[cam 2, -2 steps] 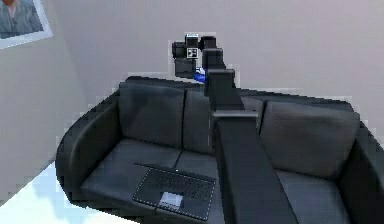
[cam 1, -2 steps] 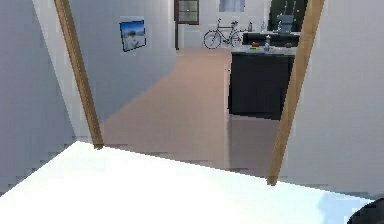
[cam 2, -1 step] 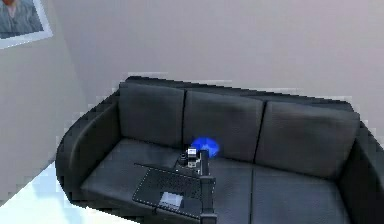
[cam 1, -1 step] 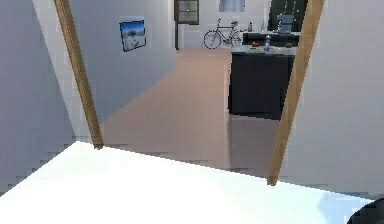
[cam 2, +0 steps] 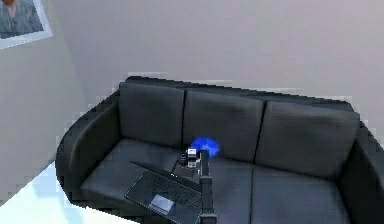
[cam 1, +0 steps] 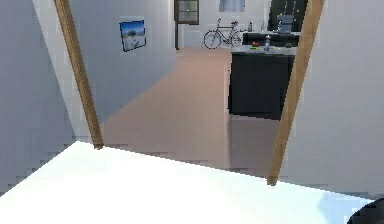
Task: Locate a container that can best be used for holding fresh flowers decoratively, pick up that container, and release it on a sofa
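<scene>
Currently, one blue rounded container (cam 2: 208, 147) is seen against the middle back cushion of one black sofa (cam 2: 300, 140) with three back cushions, near the tool (cam 2: 188, 158). Whether anything is held by the tool cannot be told. One laptop (cam 2: 160, 190) is laid on the seat. Ahead, one bicycle (cam 1: 227, 35) and one dark counter (cam 1: 262, 85) are framed by two wooden posts (cam 1: 80, 75).

Laptop (cam 2: 160, 193) on sofa (cam 2: 300, 130) (left seat); picture (cam 2: 20, 20) hangs left of sofa
</scene>
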